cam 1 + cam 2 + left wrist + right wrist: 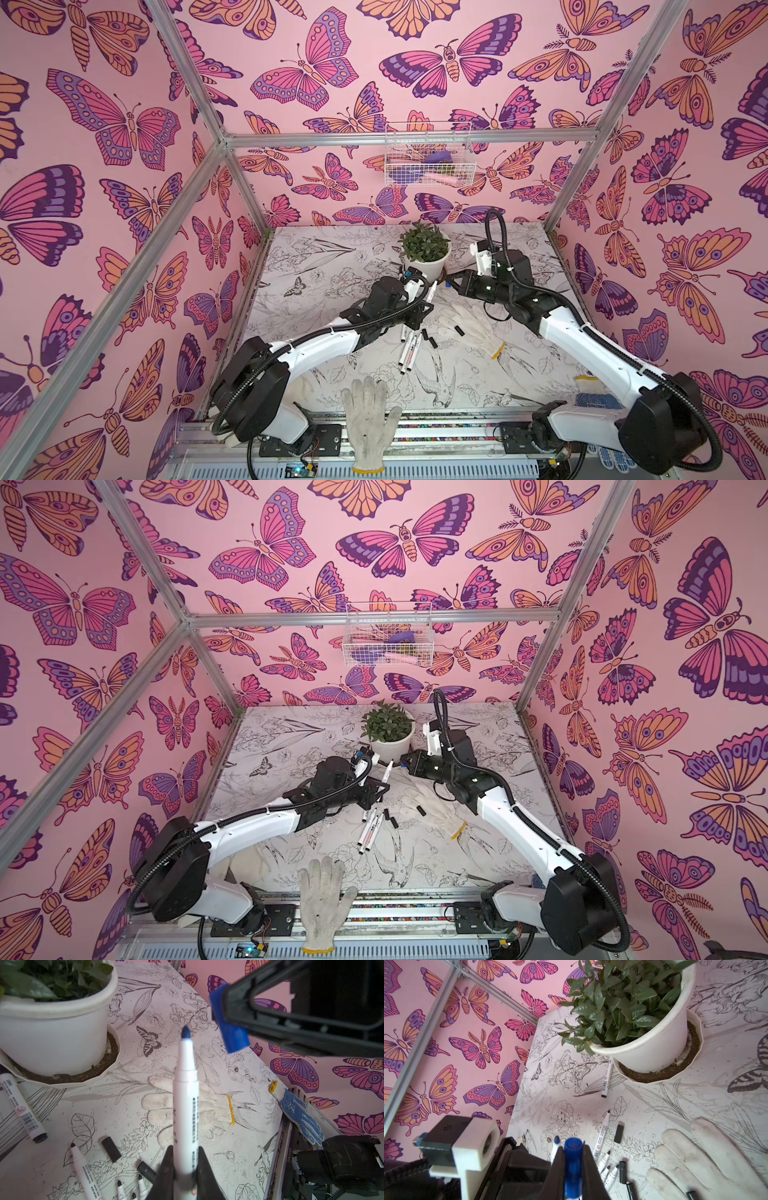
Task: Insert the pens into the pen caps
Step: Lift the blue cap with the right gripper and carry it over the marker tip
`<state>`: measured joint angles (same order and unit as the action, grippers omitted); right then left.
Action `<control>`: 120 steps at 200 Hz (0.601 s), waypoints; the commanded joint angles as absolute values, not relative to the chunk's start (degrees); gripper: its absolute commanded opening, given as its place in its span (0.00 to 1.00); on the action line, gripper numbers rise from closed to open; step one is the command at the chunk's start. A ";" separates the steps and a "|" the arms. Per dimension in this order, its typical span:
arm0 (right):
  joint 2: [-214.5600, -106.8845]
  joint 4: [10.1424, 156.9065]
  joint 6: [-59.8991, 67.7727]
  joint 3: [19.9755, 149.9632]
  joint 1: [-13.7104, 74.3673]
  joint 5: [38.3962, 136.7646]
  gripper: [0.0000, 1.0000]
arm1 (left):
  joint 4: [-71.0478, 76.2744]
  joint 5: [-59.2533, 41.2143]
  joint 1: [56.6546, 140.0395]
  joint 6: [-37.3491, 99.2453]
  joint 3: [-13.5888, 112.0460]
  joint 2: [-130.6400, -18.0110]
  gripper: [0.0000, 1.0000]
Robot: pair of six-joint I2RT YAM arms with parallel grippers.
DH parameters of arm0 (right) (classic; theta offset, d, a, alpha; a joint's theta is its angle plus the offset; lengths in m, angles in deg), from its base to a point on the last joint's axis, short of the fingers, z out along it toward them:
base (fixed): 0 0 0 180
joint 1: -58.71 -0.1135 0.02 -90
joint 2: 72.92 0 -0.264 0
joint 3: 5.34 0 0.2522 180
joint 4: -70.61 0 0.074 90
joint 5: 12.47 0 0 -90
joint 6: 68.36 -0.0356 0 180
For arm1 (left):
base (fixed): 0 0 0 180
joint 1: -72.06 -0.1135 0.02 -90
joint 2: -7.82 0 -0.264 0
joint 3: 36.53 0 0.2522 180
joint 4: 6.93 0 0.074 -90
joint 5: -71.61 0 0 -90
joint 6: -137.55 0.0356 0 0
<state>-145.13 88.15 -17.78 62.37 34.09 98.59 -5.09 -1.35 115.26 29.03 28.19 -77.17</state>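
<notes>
My left gripper (185, 1153) is shut on a white pen (186, 1095) with a bare blue tip, held above the table in front of the plant. My right gripper (573, 1147) is shut on a blue pen cap (573, 1159). The blue cap (228, 1024) hangs close beside the pen's tip, apart from it. In both top views the held pen (432, 291) (386, 773) points up toward the right gripper (451, 282) (405, 760). Several uncapped pens (409, 345) and black caps (428, 338) lie on the table under the left arm. One black cap (459, 330) rests on a glove.
A white plant pot (426, 253) on a saucer stands just behind both grippers, with another pen (606, 1078) beside it. White gloves lie at centre right (469, 328) and the front edge (370, 419), and a blue-dotted glove (598, 399) by the right arm. A wire basket (428, 153) hangs on the back wall.
</notes>
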 commanded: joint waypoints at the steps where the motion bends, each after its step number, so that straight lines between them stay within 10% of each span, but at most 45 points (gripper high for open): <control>1: -144.01 80.68 -21.17 61.46 34.16 97.61 0.02 | -7.21 -0.19 116.00 28.97 29.35 -77.88 0.00; 120: -143.30 85.43 -18.85 63.53 37.04 97.31 0.00 | -6.63 1.16 117.28 31.20 30.71 -79.42 0.00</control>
<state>-144.56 85.39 -19.05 62.04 36.38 98.06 -5.55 -0.13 116.68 29.75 29.26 -78.66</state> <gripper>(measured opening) 0.143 0.150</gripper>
